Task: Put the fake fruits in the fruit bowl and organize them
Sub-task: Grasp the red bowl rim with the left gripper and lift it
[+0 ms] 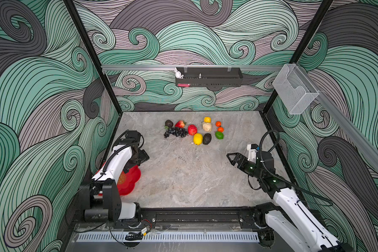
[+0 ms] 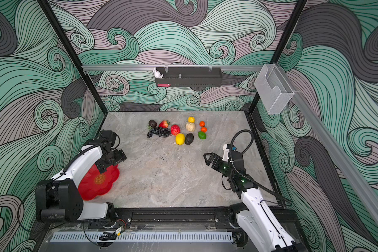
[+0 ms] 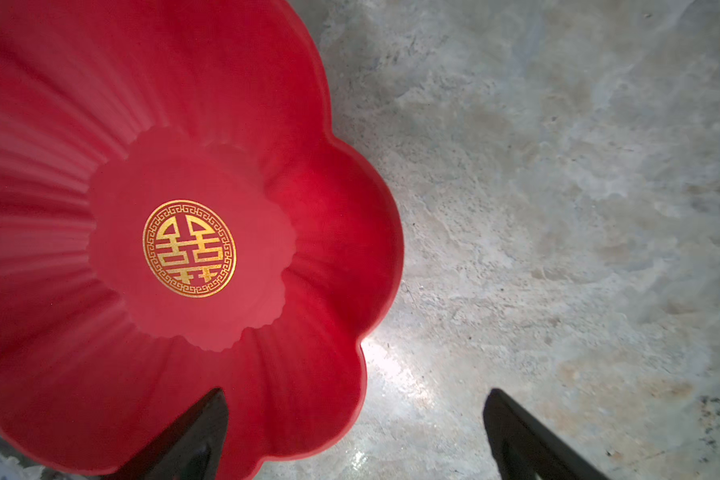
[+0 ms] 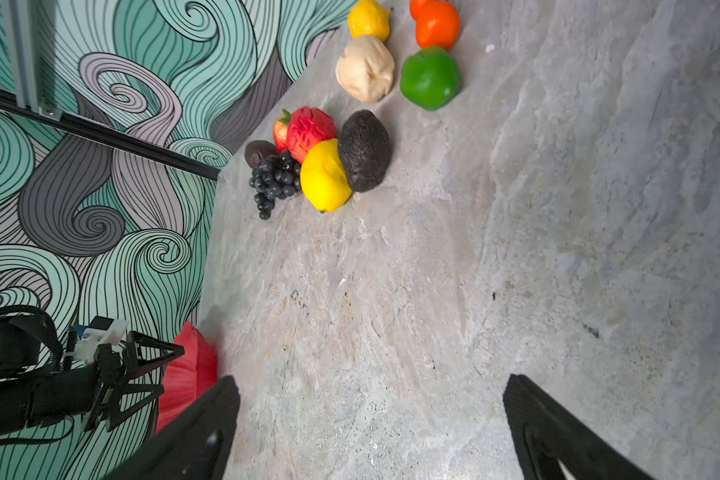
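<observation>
The fruit bowl (image 3: pixel 316 216), a red scalloped dish with a gold emblem, lies empty at the table's near left (image 1: pixel 132 181) (image 2: pixel 105 183). My left gripper (image 3: pixel 356 392) hangs open above its rim, one finger over the bowl and the other over bare table; in a top view it (image 1: pixel 142 156) shows at the bowl's far edge. The fake fruits sit in a cluster at the far middle: grapes (image 1: pixel 177 132), strawberry (image 1: pixel 180 124), apple (image 1: pixel 192 129), lemon (image 1: pixel 198 138), avocado (image 1: pixel 207 139), lime (image 1: pixel 219 135), a pale lumpy one, two small oranges. My right gripper (image 4: pixel 371 378) (image 1: pixel 232 159) is open and empty, nearer than the fruits.
A black wall tray (image 1: pixel 208 79) with a white rabbit figure (image 1: pixel 178 73) hangs on the back wall. A clear bin (image 1: pixel 295 91) hangs on the right wall. Patterned walls close in three sides. A black rail (image 1: pixel 194 216) runs along the front edge.
</observation>
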Robot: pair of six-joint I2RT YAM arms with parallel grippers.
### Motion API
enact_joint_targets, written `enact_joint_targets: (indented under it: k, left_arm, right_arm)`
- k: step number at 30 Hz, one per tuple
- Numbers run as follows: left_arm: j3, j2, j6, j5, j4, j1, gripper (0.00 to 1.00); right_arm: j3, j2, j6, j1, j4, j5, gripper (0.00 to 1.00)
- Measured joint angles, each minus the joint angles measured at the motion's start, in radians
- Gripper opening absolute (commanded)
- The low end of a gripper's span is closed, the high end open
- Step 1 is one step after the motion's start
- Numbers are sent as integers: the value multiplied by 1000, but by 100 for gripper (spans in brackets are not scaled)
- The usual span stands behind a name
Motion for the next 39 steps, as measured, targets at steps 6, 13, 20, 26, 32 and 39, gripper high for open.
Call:
enact_joint_targets:
  k: [6,13,20,26,32,39]
  left_arm:
    - [5,105,-23,13,0,0,99]
    - [5,146,-45,24,10,0,99]
    - [-12,168,-48,105,64,0,99]
    - [-32,168,-49,167,95,-23,99]
    - [-53,168,-65,199,120,-137,99]
    - [-55,143,-135,229,147,-338,99]
  right_arm:
    - [0,39,19,27,-2,-22,100]
    - [0,48,17,49,-11,-22,100]
    - [10,50,-26,70,-57,0,100]
    - [86,63,-66,79,-144,74,100]
    - [169,67,-100,79,-247,202,100]
    - [195,82,-120,43,-307,268,100]
